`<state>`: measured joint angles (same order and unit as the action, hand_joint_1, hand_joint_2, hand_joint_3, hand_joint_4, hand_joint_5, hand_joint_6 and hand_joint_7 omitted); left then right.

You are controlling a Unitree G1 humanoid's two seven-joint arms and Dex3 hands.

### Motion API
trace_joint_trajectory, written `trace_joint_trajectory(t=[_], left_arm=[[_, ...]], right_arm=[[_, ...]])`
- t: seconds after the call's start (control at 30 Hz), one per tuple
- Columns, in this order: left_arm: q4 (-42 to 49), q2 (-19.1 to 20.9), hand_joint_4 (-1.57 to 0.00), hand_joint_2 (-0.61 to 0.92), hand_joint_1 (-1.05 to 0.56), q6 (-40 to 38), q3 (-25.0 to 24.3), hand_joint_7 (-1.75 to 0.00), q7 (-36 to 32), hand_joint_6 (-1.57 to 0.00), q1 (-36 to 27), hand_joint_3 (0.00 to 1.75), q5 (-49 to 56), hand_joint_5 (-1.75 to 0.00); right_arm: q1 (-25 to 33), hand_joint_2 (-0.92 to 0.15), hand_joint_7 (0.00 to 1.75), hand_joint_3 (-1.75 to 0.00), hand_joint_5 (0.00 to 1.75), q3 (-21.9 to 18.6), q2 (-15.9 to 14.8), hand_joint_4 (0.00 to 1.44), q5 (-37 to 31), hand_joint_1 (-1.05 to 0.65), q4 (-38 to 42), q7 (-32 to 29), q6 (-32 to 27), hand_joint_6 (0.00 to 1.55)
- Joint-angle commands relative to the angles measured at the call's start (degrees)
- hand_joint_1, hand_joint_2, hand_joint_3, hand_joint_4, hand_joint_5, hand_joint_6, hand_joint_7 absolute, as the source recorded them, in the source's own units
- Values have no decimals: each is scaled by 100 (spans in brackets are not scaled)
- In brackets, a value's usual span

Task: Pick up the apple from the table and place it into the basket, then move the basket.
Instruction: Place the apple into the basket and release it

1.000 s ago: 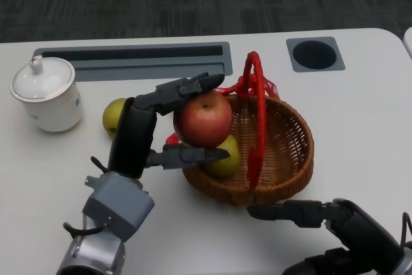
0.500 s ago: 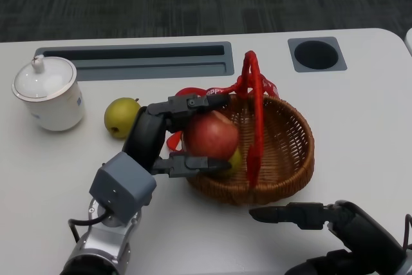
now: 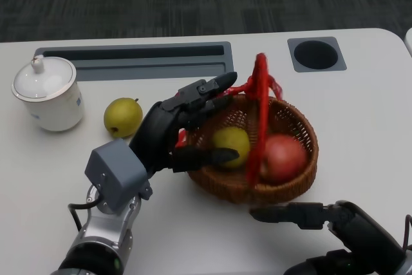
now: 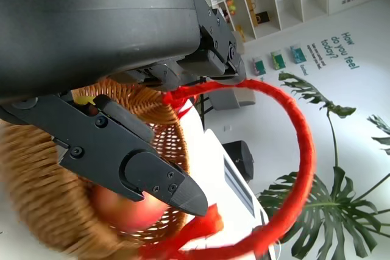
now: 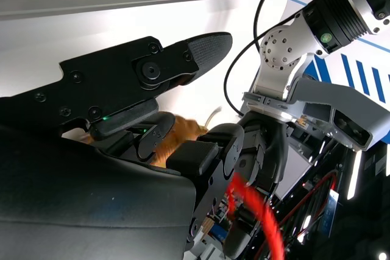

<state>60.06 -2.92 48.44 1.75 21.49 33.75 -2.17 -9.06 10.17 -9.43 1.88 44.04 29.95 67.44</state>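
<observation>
- The robot's left hand [image 3: 183,127] hangs at the near-left rim of the wicker basket [image 3: 291,178], fingers spread and empty, the upper ones reaching over the rim, the lower one also reaching over it, above the yellow-green fruit.
- The red apple [image 3: 282,158] lies inside the basket, on the right of the red handle [image 3: 260,117], beside a yellow-green fruit [image 3: 230,145] on the left side.
- The right hand [image 3: 308,214] is held low above the worktop [image 3: 360,107] just in front of the basket, fingers stretched toward the left and holding nothing.
- Risk: the left fingers sit close to the handle and its ribbon, so pulling back could snag them and tip or drag the light basket.
- Risk: a one-sided push or lift for the move could roll both fruits and shift the load.
- A second yellow-green fruit [image 3: 122,116] and a white lidded cup [image 3: 49,93] stand to the left, well apart from the basket, and a wide swing could knock them.
- The head view alone shows both fruits in the basket and both hands at once.
- The left wrist view alone shows the finger [image 4: 134,165] over the basket, with the apple [image 4: 125,208] a red blur behind it.
- The right wrist view shows mostly the hand itself; the basket is nearly hidden.
</observation>
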Motion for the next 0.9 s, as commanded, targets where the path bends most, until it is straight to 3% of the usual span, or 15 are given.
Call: trace_joint_trajectory(t=[0.03, 0.33, 0.53, 0.9], left_arm=[[-129, 50, -43, 77, -66, 95, -106, -1, 167, -42, 31, 0, -147, -1], [-960, 291, -50, 77, -55, 384, -232, -2, 395, -48, -546, 0, -402, -3], [-1763, 519, -53, 78, -50, 260, -247, -2, 614, -52, -1139, 0, -710, -3], [-2902, 1034, -59, 76, -60, 263, -329, -2, 604, -58, -2159, 0, -774, -3]], right_arm=[[-10, -86, 0, 0, 0, -22, -61, 76, 77, -53, -6, -23, 42, 71], [-222, -88, 0, -1, 0, -172, -202, 78, 280, -56, 8, -36, 286, 72], [-406, -89, 0, 0, 0, -275, -560, 77, 431, -57, -173, 24, 520, 72], [-772, -89, 0, -1, 0, -362, -1312, 77, 558, -57, -593, 202, 557, 72]])
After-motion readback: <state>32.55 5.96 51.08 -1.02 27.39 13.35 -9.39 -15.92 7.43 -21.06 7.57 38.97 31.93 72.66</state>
